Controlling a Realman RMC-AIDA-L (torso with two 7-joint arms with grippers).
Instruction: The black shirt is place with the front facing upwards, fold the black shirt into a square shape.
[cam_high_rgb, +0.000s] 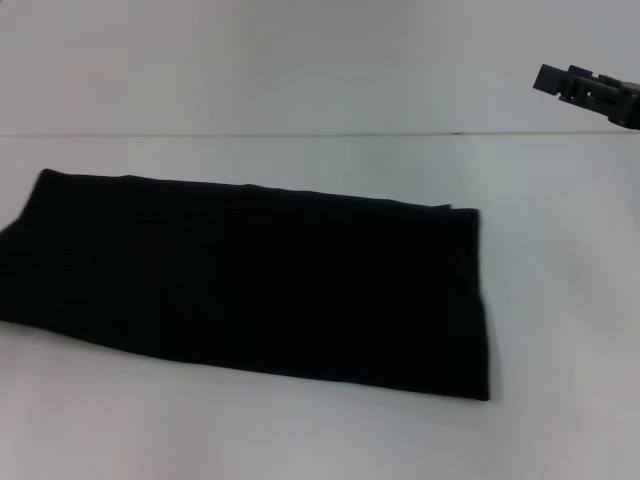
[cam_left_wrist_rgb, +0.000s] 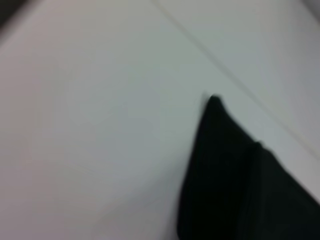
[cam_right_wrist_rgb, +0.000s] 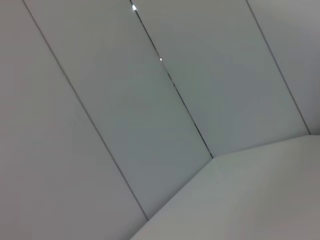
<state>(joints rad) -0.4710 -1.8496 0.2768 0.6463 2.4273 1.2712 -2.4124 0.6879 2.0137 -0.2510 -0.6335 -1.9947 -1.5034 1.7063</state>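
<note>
Black shirt (cam_high_rgb: 260, 285) lies on white worktop (cam_high_rgb: 560, 300) as long folded band, awaiting cross-fold. Right tool (cam_high_rgb: 590, 90) raised beyond shirt's far right corner; fully open.

You are looking at the black shirt (cam_high_rgb: 260, 285) lying as soft matt cloth, its surface soaking up light and showing only faint creases along the far edge. The bench (cam_high_rgb: 300, 430) under it is showing a smooth, pale, matt finish. The right gripper (cam_high_rgb: 590, 92), at the far right, is appearing as hard black plastic-like material. The wall (cam_right_wrist_rgb: 100, 100) behind is showing smooth pale panels with thin seams.
</note>
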